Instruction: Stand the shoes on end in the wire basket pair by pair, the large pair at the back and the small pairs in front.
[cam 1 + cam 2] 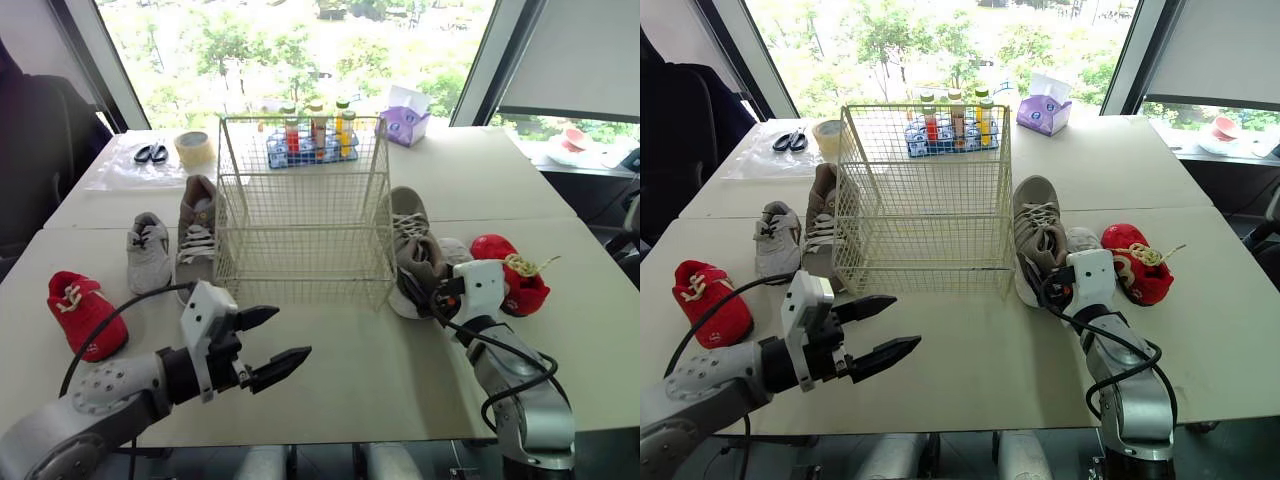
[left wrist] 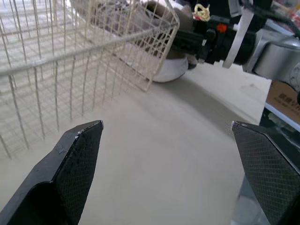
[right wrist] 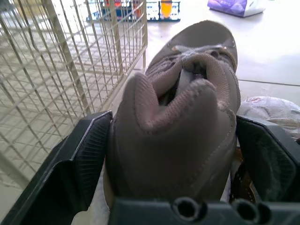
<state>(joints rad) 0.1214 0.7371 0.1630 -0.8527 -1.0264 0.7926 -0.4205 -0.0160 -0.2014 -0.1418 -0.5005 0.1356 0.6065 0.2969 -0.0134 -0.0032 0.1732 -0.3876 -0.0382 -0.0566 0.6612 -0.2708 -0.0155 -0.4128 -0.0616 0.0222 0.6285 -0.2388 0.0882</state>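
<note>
The pale tabletop (image 1: 380, 370) bears a wire basket (image 1: 305, 230) ahead of the left hand (image 1: 292, 333), a large taupe shoe (image 1: 410, 235) and a red shoe (image 1: 505, 272) at the right hand (image 1: 432, 292), a second taupe shoe (image 1: 197, 225), a grey shoe (image 1: 148, 250) and the other red shoe (image 1: 85, 312) outward of the left hand, and scissors (image 1: 150, 153), a tape roll (image 1: 193, 148), a bottle rack (image 1: 310, 145) and a tissue box (image 1: 405, 118) far beyond both.

Cream wire basket (image 1: 305, 210) stands on the tabletop (image 1: 350, 360). Left taupe shoe (image 1: 197, 232), grey shoe (image 1: 148, 253) and left red shoe (image 1: 85, 313) lie leftward; right taupe shoe (image 1: 411, 240) and right red shoe (image 1: 507, 272) lie rightward.

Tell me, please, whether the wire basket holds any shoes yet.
Empty: the wire basket has a bare floor. The shoes lie outside it on the table, such as the left red shoe.
</note>
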